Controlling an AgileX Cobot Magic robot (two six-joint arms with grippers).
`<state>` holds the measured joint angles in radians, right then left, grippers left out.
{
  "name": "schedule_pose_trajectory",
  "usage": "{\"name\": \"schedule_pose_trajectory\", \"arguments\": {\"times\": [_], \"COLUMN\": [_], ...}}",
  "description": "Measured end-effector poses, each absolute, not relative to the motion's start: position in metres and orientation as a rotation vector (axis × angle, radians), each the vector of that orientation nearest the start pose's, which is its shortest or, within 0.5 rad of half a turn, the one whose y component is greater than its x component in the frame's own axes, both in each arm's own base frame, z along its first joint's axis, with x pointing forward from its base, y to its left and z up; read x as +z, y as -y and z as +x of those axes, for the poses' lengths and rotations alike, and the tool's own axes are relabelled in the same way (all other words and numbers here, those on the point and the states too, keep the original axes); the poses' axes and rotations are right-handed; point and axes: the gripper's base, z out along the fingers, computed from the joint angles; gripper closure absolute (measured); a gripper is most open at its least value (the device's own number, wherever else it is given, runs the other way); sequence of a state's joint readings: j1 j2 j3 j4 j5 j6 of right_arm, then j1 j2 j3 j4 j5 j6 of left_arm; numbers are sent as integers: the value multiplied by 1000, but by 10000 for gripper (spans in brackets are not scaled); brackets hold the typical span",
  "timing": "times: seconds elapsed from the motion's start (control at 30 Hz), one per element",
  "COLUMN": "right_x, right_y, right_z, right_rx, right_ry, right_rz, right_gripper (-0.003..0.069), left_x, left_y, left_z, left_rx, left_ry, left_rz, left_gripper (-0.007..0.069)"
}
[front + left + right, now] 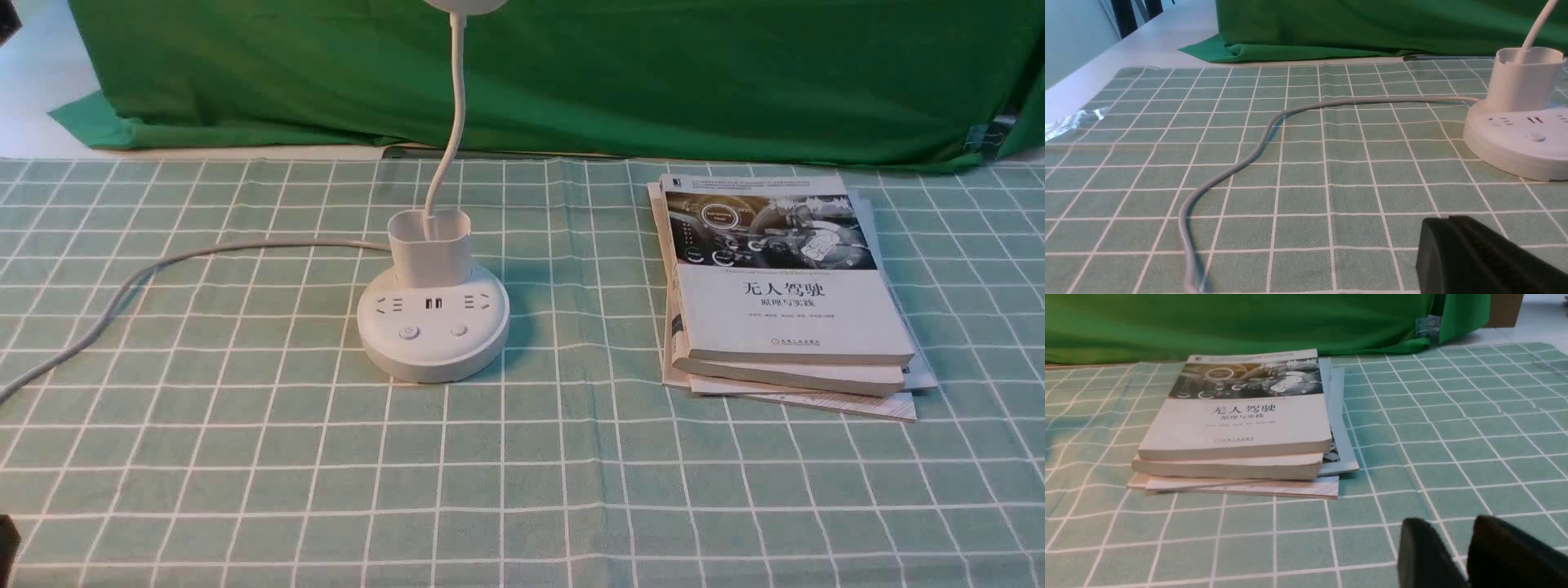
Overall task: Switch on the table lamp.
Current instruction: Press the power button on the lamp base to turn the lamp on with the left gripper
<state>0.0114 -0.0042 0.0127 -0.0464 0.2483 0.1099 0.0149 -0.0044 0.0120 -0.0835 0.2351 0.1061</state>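
Well, the lamp (433,327) stands well apart from both my grippers, left of the books (792,286) on checked cloth (506,474). My left gripper (1439,218) looks closed, gripping nothing; my right (1447,520) is parted and unladen. A grey cable (163,261) curves beside the lamp's round white base.

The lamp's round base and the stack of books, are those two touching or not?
Apart: the front view shows checked cloth between the lamp's base and the books.
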Motion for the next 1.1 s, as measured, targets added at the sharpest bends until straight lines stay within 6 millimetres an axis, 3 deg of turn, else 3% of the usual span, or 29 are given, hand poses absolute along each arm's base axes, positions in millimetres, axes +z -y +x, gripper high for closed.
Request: {"name": "schedule_pose_trajectory", "arguments": {"times": [0.77,1.1], "right_x": [187,187], "right_y": [0,0], "right_z": [55,55], "right_rx": [46,46], "right_ry": [-1738,-1738], "right_rz": [55,55], "right_gripper": [421,421], "left_x": [189,200], "left_y": [0,0], "left_z": [56,57], "left_rx": [48,58], "left_ry": [-1717,-1599], "left_rz": [49,44], "left_gripper": [603,603]}}
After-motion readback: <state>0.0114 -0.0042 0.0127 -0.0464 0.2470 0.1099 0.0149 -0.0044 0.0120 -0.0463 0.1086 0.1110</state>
